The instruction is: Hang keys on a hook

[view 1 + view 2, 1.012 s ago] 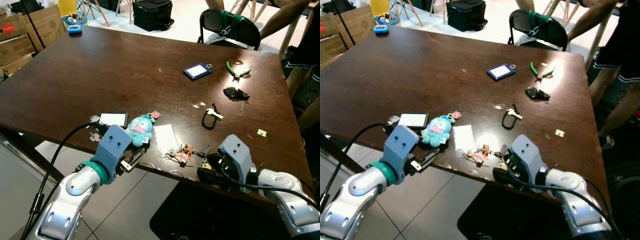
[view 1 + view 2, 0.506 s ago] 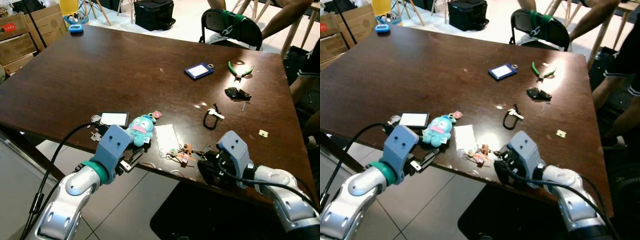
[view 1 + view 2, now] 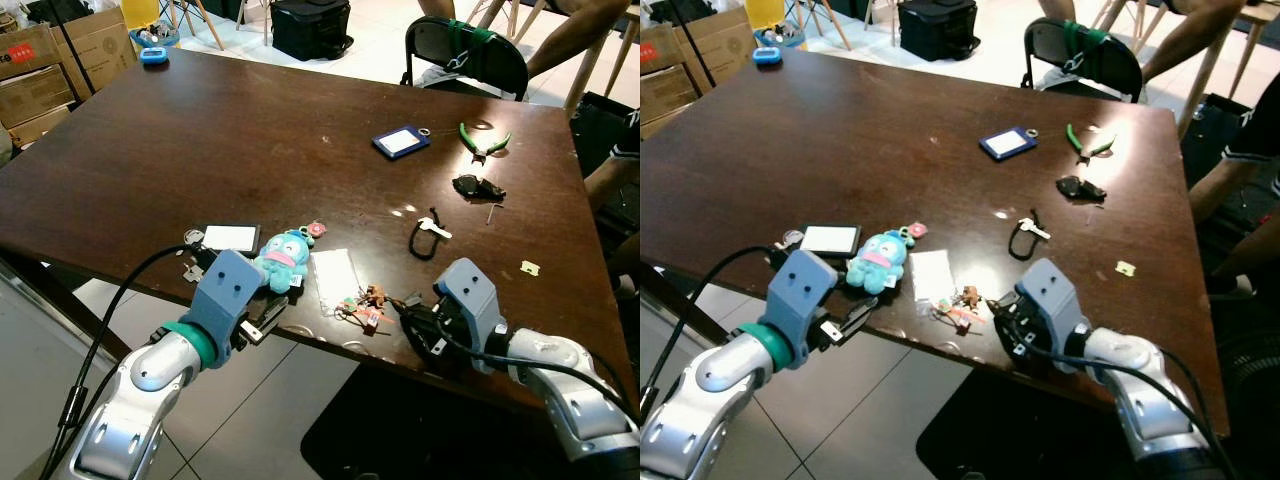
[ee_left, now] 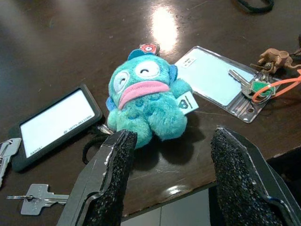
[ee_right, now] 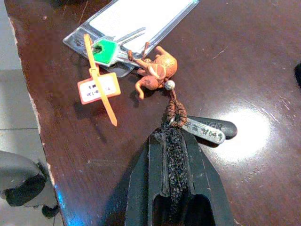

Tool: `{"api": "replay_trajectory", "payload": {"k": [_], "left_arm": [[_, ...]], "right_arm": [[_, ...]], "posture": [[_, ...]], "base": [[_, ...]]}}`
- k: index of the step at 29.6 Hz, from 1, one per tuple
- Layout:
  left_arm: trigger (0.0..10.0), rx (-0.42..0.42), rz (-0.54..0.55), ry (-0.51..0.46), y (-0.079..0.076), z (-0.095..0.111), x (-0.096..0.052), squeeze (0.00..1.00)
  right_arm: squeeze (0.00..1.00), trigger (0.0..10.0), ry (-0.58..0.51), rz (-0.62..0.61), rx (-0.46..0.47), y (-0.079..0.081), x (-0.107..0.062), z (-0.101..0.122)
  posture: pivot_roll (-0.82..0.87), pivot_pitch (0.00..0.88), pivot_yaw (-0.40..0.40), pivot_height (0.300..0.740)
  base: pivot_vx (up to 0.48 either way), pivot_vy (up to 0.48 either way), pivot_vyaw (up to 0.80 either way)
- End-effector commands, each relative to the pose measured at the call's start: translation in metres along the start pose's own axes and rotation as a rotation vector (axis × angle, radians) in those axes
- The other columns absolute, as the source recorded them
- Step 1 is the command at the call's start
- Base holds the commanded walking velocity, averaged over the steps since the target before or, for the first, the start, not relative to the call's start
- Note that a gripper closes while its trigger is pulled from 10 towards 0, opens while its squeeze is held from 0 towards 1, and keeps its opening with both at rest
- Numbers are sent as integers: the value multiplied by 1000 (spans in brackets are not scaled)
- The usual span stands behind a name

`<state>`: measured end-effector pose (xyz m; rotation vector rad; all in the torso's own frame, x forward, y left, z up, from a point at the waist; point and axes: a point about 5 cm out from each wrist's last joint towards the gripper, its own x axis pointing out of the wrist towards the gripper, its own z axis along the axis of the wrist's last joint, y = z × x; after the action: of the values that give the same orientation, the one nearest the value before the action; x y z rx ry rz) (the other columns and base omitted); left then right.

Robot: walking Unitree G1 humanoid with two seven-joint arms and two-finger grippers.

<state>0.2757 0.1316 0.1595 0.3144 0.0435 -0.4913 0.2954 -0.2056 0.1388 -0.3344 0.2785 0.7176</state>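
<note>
The keys (image 5: 197,129) lie at the table's (image 3: 200,130) near edge. The right gripper (image 5: 175,136), fingers pressed together, touches their cord; a slip could push them off. The left gripper (image 4: 164,146) gapes before a plush (image 4: 146,96).

The plush toy (image 3: 282,262) is lying near the table's (image 3: 200,140) front edge. Just to its left a card holder (image 3: 229,238) is lying, with loose keys (image 3: 189,272) beside that holder. Just right of the toy a clear sleeve (image 3: 333,278) is resting, and right of the sleeve a key bunch (image 3: 368,304) is sitting at the edge. Behind and right of the toy a corded key (image 3: 426,231) is lying; farther back a badge (image 3: 402,141), pliers (image 3: 484,140) and a dark fob (image 3: 474,186) are lying.
</note>
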Motion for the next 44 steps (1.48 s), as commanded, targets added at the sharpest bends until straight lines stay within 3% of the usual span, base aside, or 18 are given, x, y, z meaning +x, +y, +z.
{"api": "replay_trajectory", "payload": {"k": [1,6,7,10,11,12,13,16,19,25,34,36,39,44], "left_arm": [[10000,-10,3,37,-1,-8,-2,0],[10000,-10,5,36,0,-8,-2,0],[10000,-13,21,27,1,-7,-2,0],[10000,-13,21,27,1,-7,-2,0],[10000,-55,66,-1,6,0,-2,0],[10000,-55,66,-1,6,0,-2,0],[10000,-88,99,-36,9,9,-1,0],[10000,-88,99,-36,9,9,-1,0],[10000,-124,121,-86,8,23,1,0],[10000,-130,123,-92,5,24,3,0],[10000,-112,168,-103,7,23,3,0],[10000,-77,263,-122,15,22,-2,0],[10000,-78,341,-126,21,20,-6,0],[10000,-91,386,-128,23,19,-8,0]], "right_arm": [[0,0,-38,-2,28,4,0,3],[0,0,-82,-26,39,4,1,10],[0,10000,-178,-88,61,4,2,26],[0,10000,-178,-88,61,4,2,26],[0,10000,-309,-168,104,6,3,47],[0,10000,-309,-168,104,6,3,47],[0,10000,-426,-236,152,11,2,66],[0,10000,-426,-236,152,11,2,66],[0,10000,-580,-331,210,15,-3,93],[0,10000,-669,-413,230,9,-10,110],[0,10000,-631,-472,194,11,-4,99],[0,10000,-575,-519,162,19,-1,83],[0,10000,-559,-555,140,24,-1,78],[0,10000,-568,-570,141,28,-1,80]], "posture": [[-102,127,114,740],[-102,127,115,740],[-109,123,116,740],[-109,123,116,740],[-113,122,119,740],[-113,122,119,740],[-116,121,122,740],[-116,121,122,740],[-117,121,124,740],[-120,119,124,740],[-119,113,119,740],[-121,101,116,740],[-126,86,112,740],[-131,68,102,740]], "base": [[0,0,0],[0,0,0],[0,0,0],[0,0,0],[0,0,0],[0,0,0],[0,0,0],[0,0,0],[0,0,0],[0,0,0],[0,0,0],[0,0,0],[0,0,0],[0,0,0]]}}
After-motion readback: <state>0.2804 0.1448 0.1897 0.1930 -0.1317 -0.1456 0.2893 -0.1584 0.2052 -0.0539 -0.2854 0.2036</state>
